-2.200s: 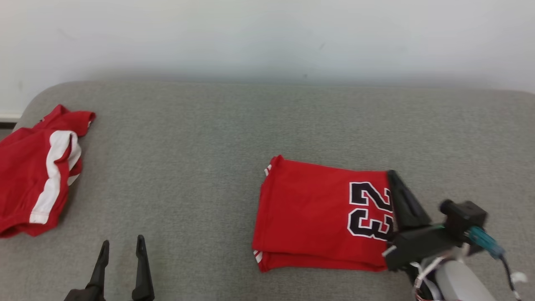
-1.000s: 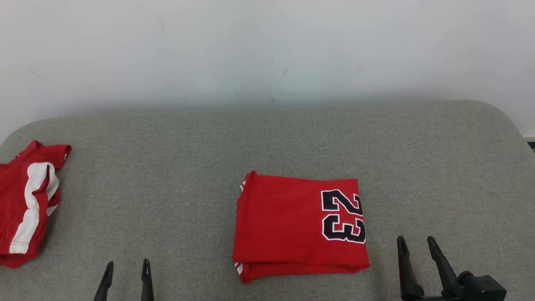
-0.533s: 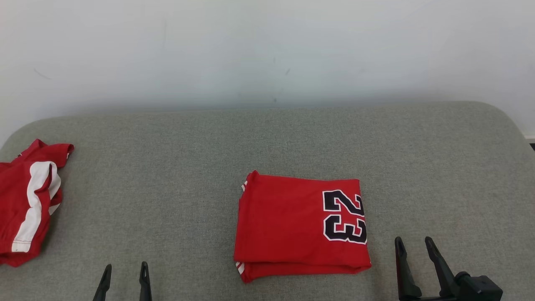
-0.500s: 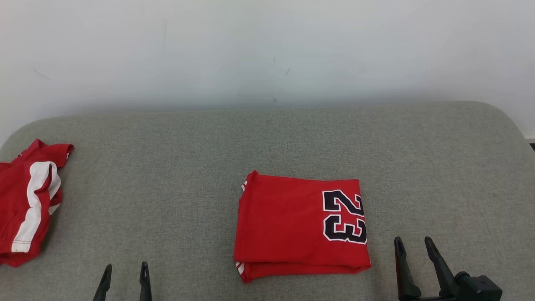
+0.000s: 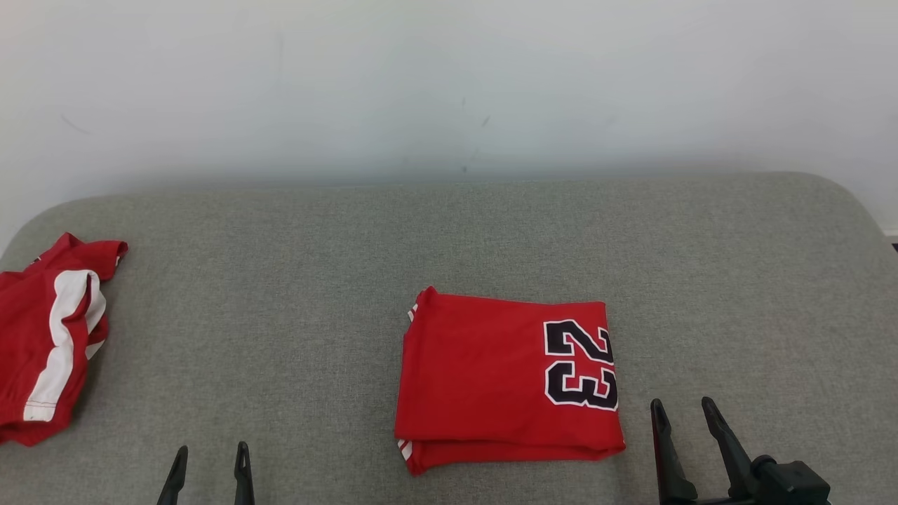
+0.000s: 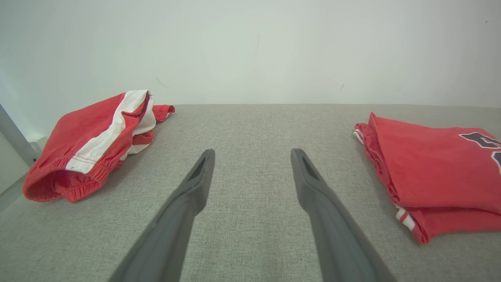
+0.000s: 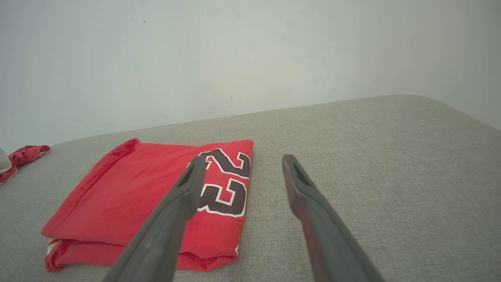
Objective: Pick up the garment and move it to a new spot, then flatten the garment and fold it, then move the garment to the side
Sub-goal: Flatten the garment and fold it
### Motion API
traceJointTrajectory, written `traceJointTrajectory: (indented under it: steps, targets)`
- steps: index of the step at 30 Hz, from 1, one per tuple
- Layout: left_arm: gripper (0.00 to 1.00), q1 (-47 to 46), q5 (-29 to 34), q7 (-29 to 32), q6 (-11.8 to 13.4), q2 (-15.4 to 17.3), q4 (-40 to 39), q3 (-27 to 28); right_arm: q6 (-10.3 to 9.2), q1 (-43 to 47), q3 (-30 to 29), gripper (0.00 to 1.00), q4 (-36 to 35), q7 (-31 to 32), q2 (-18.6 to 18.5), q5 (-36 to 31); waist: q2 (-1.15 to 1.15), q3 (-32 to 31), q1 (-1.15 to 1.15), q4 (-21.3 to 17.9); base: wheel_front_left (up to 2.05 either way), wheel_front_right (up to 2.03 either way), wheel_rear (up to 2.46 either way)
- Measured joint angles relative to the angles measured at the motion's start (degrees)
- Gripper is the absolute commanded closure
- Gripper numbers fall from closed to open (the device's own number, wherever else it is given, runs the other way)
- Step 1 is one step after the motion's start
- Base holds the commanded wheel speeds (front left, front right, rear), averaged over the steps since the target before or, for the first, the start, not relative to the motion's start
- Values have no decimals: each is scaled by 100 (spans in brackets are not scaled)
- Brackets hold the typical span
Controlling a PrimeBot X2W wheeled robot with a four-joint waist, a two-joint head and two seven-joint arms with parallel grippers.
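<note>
The red number-23 jersey [image 5: 508, 382] lies folded in a neat rectangle on the grey worktop [image 5: 295, 266], now released. The right end effector [image 5: 682, 405], on the jersey's numbered edge moments ago, has drawn back off its near right corner, jaws wide and empty. The left end effector [image 5: 213, 449] waits open, well left of the jersey, and red shorts [image 5: 42, 337] lie farther left. Folding looks finished, with any last move aside probably done or nearly so.

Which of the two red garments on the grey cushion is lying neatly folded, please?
The red jersey with the black number 23, beside the right claw; the red shorts with the white stripe lie crumpled at far left.
</note>
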Motion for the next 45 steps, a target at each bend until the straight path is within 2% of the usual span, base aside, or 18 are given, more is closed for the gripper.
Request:
traceJointTrajectory:
  steps: [45]
  targets:
    - [0, -8, 22, 0, -60, 0, 33, 59, 0, 4, 65, 0, 77, 0, 35, -19, 0, -89, 0, 11, 0, 0, 0]
